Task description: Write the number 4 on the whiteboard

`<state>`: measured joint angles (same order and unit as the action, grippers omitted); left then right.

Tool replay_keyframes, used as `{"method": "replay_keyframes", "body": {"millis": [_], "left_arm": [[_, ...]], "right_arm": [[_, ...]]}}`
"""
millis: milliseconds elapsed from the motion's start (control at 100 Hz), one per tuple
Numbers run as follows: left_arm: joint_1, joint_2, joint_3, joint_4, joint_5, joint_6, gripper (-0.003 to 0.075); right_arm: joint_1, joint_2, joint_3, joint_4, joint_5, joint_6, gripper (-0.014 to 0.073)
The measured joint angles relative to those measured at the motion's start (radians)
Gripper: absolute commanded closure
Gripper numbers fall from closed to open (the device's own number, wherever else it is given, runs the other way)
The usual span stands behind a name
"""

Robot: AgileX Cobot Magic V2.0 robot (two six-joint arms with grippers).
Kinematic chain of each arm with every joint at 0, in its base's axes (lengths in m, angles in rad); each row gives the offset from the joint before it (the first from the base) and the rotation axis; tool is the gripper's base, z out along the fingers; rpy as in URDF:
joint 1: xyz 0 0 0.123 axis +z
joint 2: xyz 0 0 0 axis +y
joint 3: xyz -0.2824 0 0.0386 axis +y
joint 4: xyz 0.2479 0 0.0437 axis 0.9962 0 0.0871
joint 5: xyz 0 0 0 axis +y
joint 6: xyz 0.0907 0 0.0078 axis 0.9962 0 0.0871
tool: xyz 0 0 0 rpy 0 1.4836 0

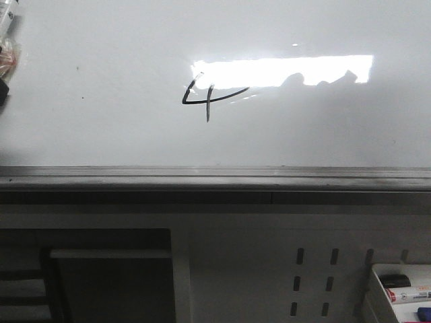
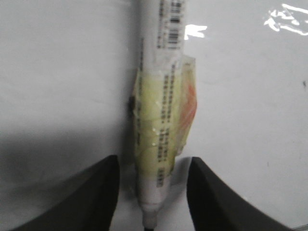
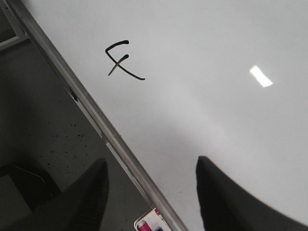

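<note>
Black marker lines form the number 4 [image 1: 205, 97] near the middle of the glossy whiteboard [image 1: 101, 121], just left of the bright light reflection and above the grey edge rail [image 1: 215, 176]. The left gripper [image 2: 151, 192] has a taped white marker [image 2: 161, 120] between its open fingers. The right gripper [image 3: 151, 192] hangs partly open, empty, over the rail.

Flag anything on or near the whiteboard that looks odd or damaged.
The marker between the left tool's fingers has a lumpy wrap of yellowish tape round its middle. The number 4 on the whiteboard has an overlong curved crossbar. Nothing looks spilled or broken.
</note>
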<state>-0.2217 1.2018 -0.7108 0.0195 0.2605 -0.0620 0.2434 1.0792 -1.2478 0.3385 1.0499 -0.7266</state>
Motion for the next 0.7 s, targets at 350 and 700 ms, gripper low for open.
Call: {"method": "replay_keyframes", "body": {"millis": [350,700], "left_arm": [[0.000,-0.203,-0.173,0.142,0.357,0.000,0.0332],[0.000,-0.685,0.062,0.165,0.282,0.000,0.0356]], "right_arm": [[0.000,-0.040,0.016,-0.220,-0.012,0.399,0.0229],[-0.001,-0.311,0.400,-0.366,-0.395,0.593,0.0312]]}}
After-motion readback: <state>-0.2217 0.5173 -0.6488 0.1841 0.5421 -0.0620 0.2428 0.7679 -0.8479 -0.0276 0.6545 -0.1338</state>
